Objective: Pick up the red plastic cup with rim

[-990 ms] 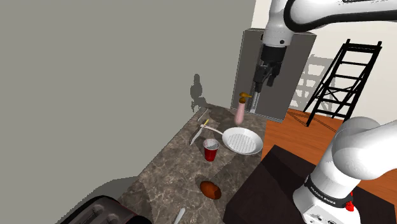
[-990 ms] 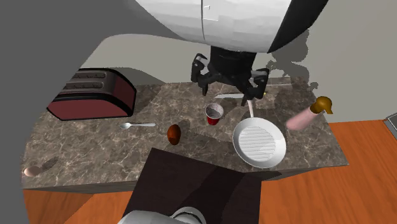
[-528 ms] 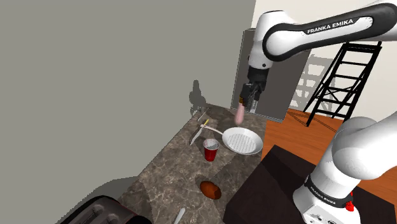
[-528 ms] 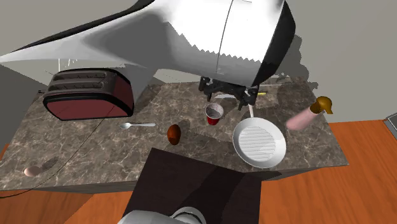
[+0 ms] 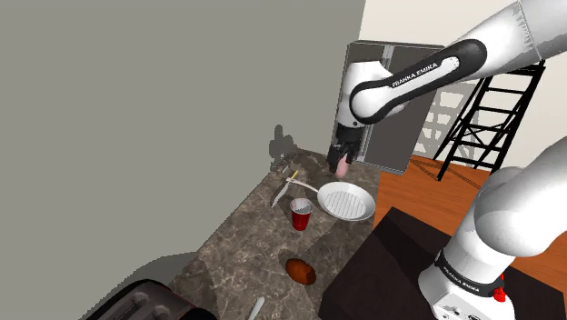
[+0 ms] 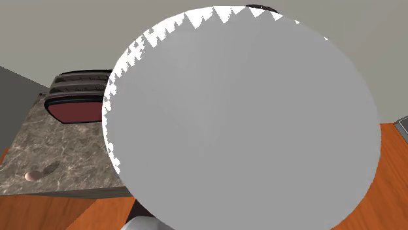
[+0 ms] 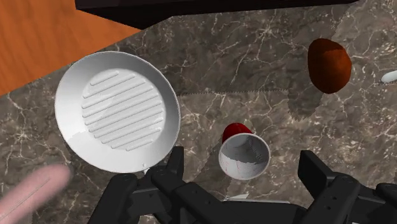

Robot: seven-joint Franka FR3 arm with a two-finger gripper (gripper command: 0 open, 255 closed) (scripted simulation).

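Note:
The red cup [image 5: 301, 215] stands upright on the marble counter [image 5: 245, 245], next to the white ridged pan [image 5: 346, 202]. In the wrist view the cup [image 7: 243, 153] shows a red outside and a pale inside, in line with the gap between the two black fingers [image 7: 168, 170] but clear of both. My gripper [image 7: 245, 184] is open and holds nothing. From the shoulder view the gripper [image 5: 343, 159] hangs above the counter's far end, beyond the pan and higher than the cup.
A pink bottle [image 5: 342, 169] stands just behind the gripper. A brown rounded object [image 7: 329, 63] and a spoon [image 5: 257, 309] lie nearer the stand [image 5: 382, 264]. A dark red toaster [image 6: 75, 104] sits on the counter. The arm's pale body [image 6: 248, 124] blocks the second exterior view.
The arm has swung down and toward the shoulder view's left, lowering the gripper over the counter's far end. Its body now covers the second exterior view. The cup has not moved.

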